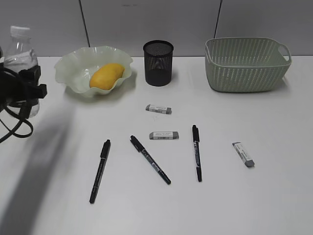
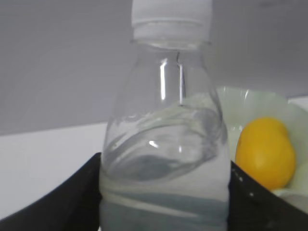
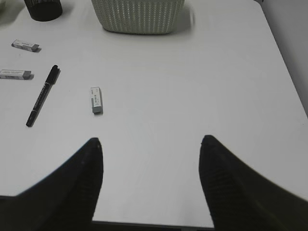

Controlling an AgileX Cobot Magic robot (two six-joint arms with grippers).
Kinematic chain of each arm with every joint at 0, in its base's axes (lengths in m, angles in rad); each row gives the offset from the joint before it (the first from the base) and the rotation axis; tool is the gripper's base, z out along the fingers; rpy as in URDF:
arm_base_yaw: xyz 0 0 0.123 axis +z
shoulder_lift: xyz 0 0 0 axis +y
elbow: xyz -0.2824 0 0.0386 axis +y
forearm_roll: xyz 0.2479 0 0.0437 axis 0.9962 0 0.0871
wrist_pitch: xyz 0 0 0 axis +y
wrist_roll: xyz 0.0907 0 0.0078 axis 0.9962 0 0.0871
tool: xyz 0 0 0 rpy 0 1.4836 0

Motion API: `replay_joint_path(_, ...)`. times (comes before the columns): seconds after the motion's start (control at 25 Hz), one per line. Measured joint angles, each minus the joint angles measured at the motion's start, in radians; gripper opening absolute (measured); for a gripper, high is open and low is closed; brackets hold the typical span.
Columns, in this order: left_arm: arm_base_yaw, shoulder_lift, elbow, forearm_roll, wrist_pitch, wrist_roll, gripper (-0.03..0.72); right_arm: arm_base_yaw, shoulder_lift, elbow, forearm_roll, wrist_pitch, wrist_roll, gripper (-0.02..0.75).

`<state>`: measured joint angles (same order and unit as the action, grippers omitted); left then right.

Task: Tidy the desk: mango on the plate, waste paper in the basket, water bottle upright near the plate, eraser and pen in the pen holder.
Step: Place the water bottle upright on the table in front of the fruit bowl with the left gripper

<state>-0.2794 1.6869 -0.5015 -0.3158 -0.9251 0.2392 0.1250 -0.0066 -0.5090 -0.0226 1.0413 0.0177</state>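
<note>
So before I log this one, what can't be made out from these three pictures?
- Inside of the basket: exterior view, its woven wall hides the contents, so any waste paper there is unseen.
- Inside of the pen holder: too dark to tell.
- Water bottle base: cut off by the left wrist view's bottom edge; whether it rests on the table is unclear.
- Left gripper: it hides part of the bottle in the exterior view.
- Eraser print: too small.

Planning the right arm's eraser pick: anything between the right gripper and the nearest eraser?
Nothing visible. In the right wrist view the open right gripper looks over bare white table to the small grey-and-white eraser. A black pen lies further left, off the line.
</note>
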Motion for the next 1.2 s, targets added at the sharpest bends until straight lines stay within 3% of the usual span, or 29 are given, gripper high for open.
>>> replay_joint_path(0.12, 0.0, 0.092, 0.003, 0.095, -0.204, -0.066, 0.475, 0.0, 0.0, 0.0, 0.0, 0.0, 0.0, 0.498)
replay_joint_path(0.4, 0.0, 0.276, -0.059, 0.219, -0.232, -0.133, 0.475, 0.0, 0.0, 0.0, 0.0, 0.0, 0.0, 0.498)
replay_joint_path(0.8, 0.0, 0.331, -0.099, 0.225, -0.241, -0.239, 0.475, 0.0, 0.0, 0.0, 0.0, 0.0, 0.0, 0.498)
replay_joint_path(1.2, 0.0, 0.353, -0.101, 0.237, -0.255, -0.248, 0.475, 0.0, 0.0, 0.0, 0.0, 0.001, 0.0, 0.498)
